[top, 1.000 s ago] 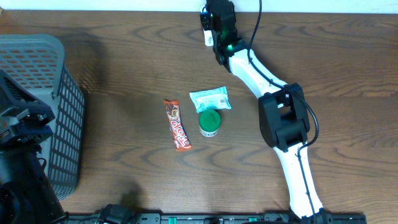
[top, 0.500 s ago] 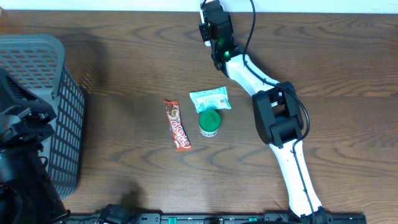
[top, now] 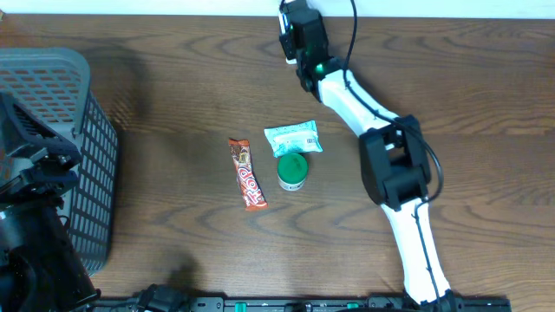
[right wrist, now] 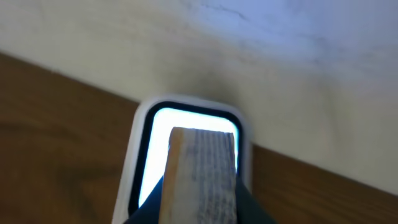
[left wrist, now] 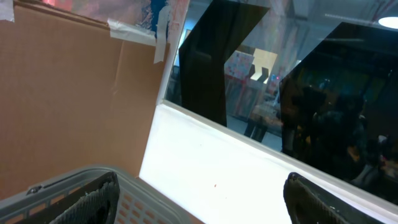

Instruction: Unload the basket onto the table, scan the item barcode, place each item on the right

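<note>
- Shifted slightly rightward: right arm [top: 355, 100], its right gripper [top: 301, 36] pinching a small item over a white, round-cornered scanner [right wrist: 132, 180] at the far edge.
- Glossy candy bar [top: 248, 175], crinkled teal packet [top: 293, 137] and green-lidded jar [top: 292, 171] sit mid-way on the wood-grain surface [top: 173, 217].
- Wide-spread left gripper [left wrist: 198, 196] hangs over a grey mesh basket [top: 52, 78].

Dark wood-grain table [top: 486, 104]; white wall [top: 434, 7] along its far edge. Left wrist view: taped brown cardboard [left wrist: 68, 93] left, dark glass panels [left wrist: 336, 99] right.

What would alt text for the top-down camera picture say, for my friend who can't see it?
The right gripper, at the end of a white arm reaching to the far edge of a dark wooden table, grips a small item over a white device. Mid-table lie a candy bar, a teal packet and a green-lidded jar; a grey basket stands at the left.
</note>
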`<state>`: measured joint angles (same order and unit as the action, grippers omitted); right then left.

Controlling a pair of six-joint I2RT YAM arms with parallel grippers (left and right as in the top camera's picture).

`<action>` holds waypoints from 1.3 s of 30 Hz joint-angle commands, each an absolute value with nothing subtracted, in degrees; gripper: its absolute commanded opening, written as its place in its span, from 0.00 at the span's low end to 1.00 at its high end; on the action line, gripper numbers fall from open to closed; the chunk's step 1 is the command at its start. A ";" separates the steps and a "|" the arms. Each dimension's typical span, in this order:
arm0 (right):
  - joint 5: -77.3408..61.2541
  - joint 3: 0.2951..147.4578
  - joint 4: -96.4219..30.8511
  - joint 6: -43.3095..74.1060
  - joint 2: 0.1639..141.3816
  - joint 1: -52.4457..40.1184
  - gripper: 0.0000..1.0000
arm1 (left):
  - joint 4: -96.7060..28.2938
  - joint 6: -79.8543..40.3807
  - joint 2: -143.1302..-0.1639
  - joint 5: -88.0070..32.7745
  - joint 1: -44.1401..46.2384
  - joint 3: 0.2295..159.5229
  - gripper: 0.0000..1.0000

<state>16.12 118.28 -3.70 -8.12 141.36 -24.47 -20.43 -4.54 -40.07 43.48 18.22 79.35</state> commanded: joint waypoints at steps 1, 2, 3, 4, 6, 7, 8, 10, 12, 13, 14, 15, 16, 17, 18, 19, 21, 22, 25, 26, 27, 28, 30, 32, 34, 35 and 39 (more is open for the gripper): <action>16.49 118.72 -9.21 -12.34 130.34 -24.69 0.01 | -19.99 -4.99 -39.99 44.07 17.67 79.29 0.85; 16.49 118.72 -12.56 -13.30 128.38 -24.36 0.01 | -19.99 -4.99 -39.81 44.10 17.21 79.29 0.85; 16.71 118.72 -16.38 -14.66 126.45 -23.92 0.01 | -19.84 -4.99 -39.48 44.14 16.67 79.29 0.85; 17.50 118.72 -19.11 -15.40 124.97 -23.53 0.01 | -19.81 -4.99 -39.11 44.14 16.14 79.29 0.85; 21.26 118.72 -25.28 -15.92 122.21 -22.35 0.01 | -19.77 -4.99 -38.13 44.12 15.31 79.29 0.85; 23.49 118.72 -28.29 -15.92 121.03 -21.63 0.01 | -19.64 -4.99 -37.56 44.07 15.05 79.29 0.85; 25.76 118.72 -31.38 -15.90 120.11 -20.82 0.01 | -19.62 -4.99 -36.97 44.01 15.00 79.29 0.85; 30.30 118.72 -37.50 -15.84 118.96 -18.90 0.02 | -19.62 -5.04 -35.70 43.97 15.00 79.29 0.85; 34.44 118.72 -43.97 -14.48 118.58 -16.80 0.02 | -19.62 -5.06 -34.41 43.94 15.00 79.29 0.85; 36.03 118.72 -47.42 -13.47 118.58 -15.62 0.02 | -19.62 -5.06 -33.85 43.94 15.00 79.29 0.85; 36.99 118.72 -50.92 -12.99 118.63 -14.39 0.02 | -19.62 -5.06 -33.30 43.94 15.00 79.29 0.85; 36.95 118.69 -54.13 -12.23 118.83 -13.02 0.01 | -19.62 -5.06 -32.75 43.94 15.00 79.29 0.85; 36.71 118.69 -56.66 -10.24 118.96 -11.27 0.01 | -19.62 -5.06 -32.29 43.94 15.00 79.29 0.85; 36.45 118.69 -58.22 -7.57 118.98 -9.69 0.02 | -19.62 -5.06 -31.90 43.94 15.00 79.29 0.85; 36.29 118.69 -59.88 -5.06 119.07 -8.14 0.01 | -19.62 -5.06 -31.59 43.94 15.00 79.29 0.85; 36.32 118.69 -61.36 -3.73 119.07 -6.72 0.02 | -19.62 -5.06 -31.40 43.97 15.00 79.29 0.85; 36.32 118.67 -64.14 -2.50 119.17 -3.29 0.02 | -19.62 -5.06 -31.03 43.97 15.00 79.29 0.85; 36.29 118.50 -65.30 -1.98 119.17 -1.13 0.02 | -19.62 -5.06 -30.89 43.97 15.00 79.29 0.85; 36.29 117.32 -66.08 1.50 119.17 4.56 0.02 | -19.62 -5.06 -30.79 43.97 15.00 79.29 0.85; 36.27 116.77 -66.26 2.68 119.17 6.39 0.01 | -19.62 -5.13 -30.79 43.94 15.00 79.26 0.85; 36.27 116.07 -66.22 3.51 119.17 7.92 0.02 | -19.62 -5.54 -30.79 43.99 15.00 79.22 0.85; 36.29 115.15 -66.00 4.45 119.17 9.69 0.02 | -19.62 -6.24 -30.79 43.99 15.00 79.22 0.85; 36.27 113.23 -65.10 5.89 119.17 13.08 0.01 | -19.64 -6.83 -30.79 43.97 15.00 79.22 0.85; 36.29 110.45 -62.85 6.42 119.17 16.23 0.02 | -19.62 -7.01 -30.79 43.99 15.00 79.22 0.85; 36.34 107.09 -60.05 6.35 119.20 19.35 0.01 | -19.62 -7.01 -30.79 43.99 15.00 79.22 0.85; 36.34 104.97 -58.17 6.15 119.20 20.86 0.01 | -19.62 -7.03 -30.79 43.99 15.00 79.22 0.85; 36.36 96.27 -50.65 4.25 119.20 27.22 0.01 | -19.62 -7.64 -30.79 43.99 15.00 79.22 0.85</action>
<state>35.38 100.95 -52.80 4.12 119.22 23.62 -19.75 -6.61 -31.38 43.48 15.38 79.20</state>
